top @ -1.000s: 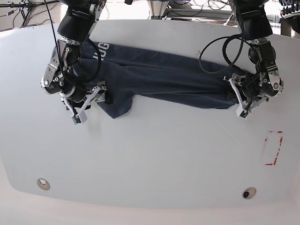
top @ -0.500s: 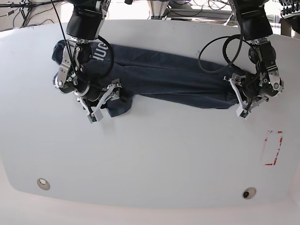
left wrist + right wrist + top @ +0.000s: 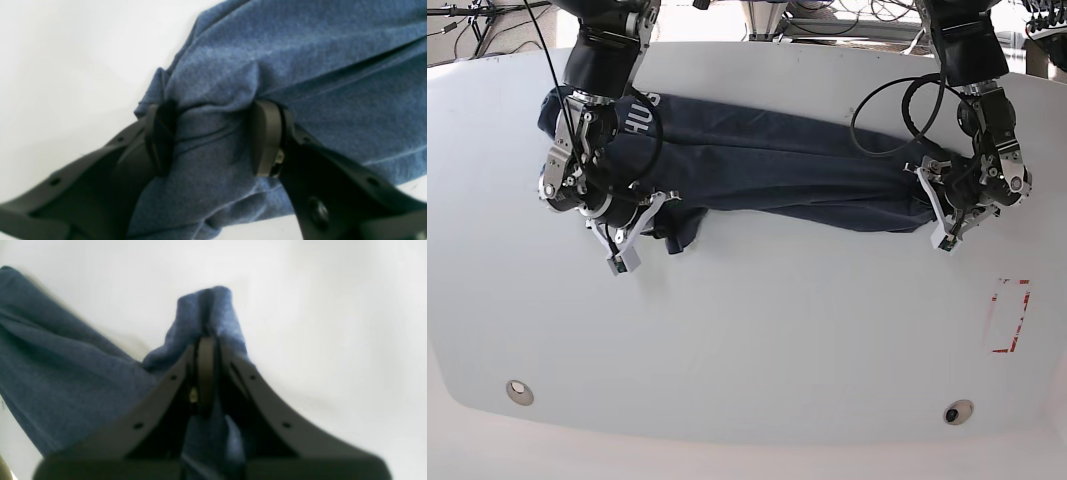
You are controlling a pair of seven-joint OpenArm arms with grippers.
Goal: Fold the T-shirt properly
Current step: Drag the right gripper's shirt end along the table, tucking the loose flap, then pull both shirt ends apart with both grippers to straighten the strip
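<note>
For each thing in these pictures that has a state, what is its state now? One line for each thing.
T-shirt: bunched into a long band across the table, not folded flat, held at both ends.
Left gripper: jaws part-way closed, fabric bunched between the pads.
Right gripper: jaws closed tight, a pinch of fabric sticking out past the tips.
Table: white, bears the shirt.
</note>
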